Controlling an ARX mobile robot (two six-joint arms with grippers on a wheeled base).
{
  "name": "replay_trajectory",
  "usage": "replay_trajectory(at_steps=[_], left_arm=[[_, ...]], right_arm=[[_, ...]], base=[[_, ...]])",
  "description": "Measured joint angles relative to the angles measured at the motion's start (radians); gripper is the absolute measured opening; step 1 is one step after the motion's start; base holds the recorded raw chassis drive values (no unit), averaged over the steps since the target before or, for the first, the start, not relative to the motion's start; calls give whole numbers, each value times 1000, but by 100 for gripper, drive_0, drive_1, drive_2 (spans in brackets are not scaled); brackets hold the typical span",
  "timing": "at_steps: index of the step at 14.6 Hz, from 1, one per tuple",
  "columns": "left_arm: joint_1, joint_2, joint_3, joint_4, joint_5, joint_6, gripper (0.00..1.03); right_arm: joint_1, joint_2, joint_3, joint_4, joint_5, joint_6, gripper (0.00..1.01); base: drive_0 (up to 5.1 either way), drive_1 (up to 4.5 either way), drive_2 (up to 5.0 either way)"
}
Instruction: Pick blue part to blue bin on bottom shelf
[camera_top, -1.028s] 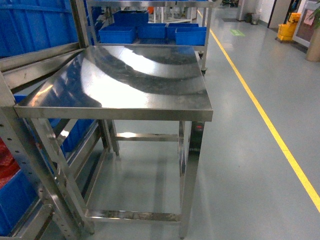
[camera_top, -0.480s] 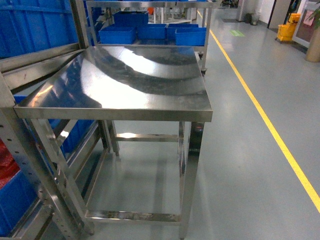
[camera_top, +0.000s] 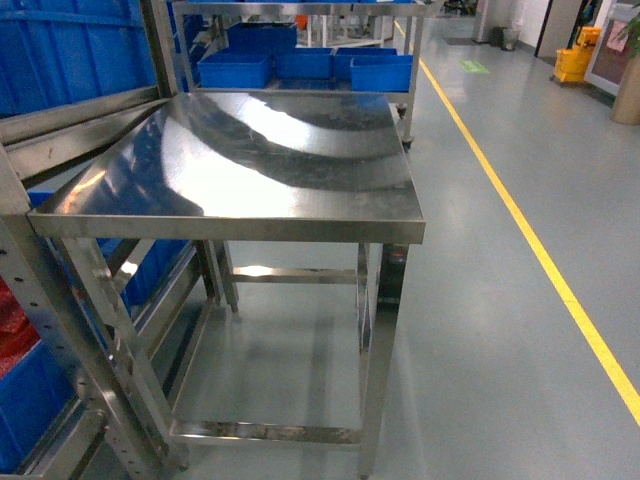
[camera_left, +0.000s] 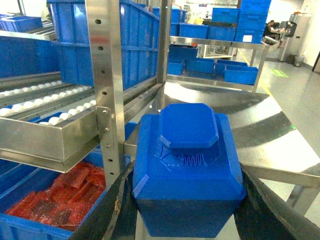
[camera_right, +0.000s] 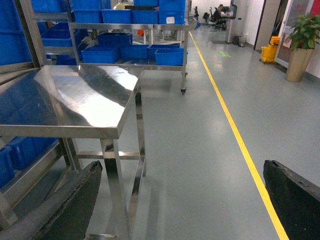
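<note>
Between the two dark fingers of the left hand (camera_left: 187, 220) sits the blue part (camera_left: 187, 167), a blocky piece with a raised octagonal top and a small ribbed patch below it. The fingers press against its lower sides, one at each bottom corner of the left wrist view, so this hand is clenched on the part and holds it short of the near edge of the desk (camera_left: 260, 125). The hand points level, roughly along the desk's length.

Left of the hand stands a perforated steel post (camera_left: 107, 90), and beyond that a slanted rack tier (camera_left: 45, 135) with a flat riveted front rail and rows of small white rollers (camera_left: 37, 102). Below and left of the hand, under that tier, lies a blue bin (camera_left: 30, 222) holding red pieces (camera_left: 67, 197). Whether this is the target bin cannot be told. Ahead of the hand, past the desk's far end, another rack carries more bins (camera_left: 220, 67).

The right hand (camera_right: 187, 200) is released: its two dark fingers stand far apart at the bottom corners of the right wrist view, with nothing between them but grey floor (camera_right: 200, 140). It points level down the aisle. The desk corner lies to its left and a yellow line (camera_right: 235, 132) runs away ahead, slightly to its right.

Neither hand shows in the head view, which looks down on the bare desk top (camera_top: 270, 160).
</note>
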Motion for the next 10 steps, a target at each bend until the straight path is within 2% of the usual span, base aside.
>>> replay_trajectory(at_steps=[10], left_arm=[[-1, 0, 0, 0, 0, 0, 44]], right_arm=[[0, 0, 0, -2, 0, 0, 98]], base=[[-441, 225, 225]])
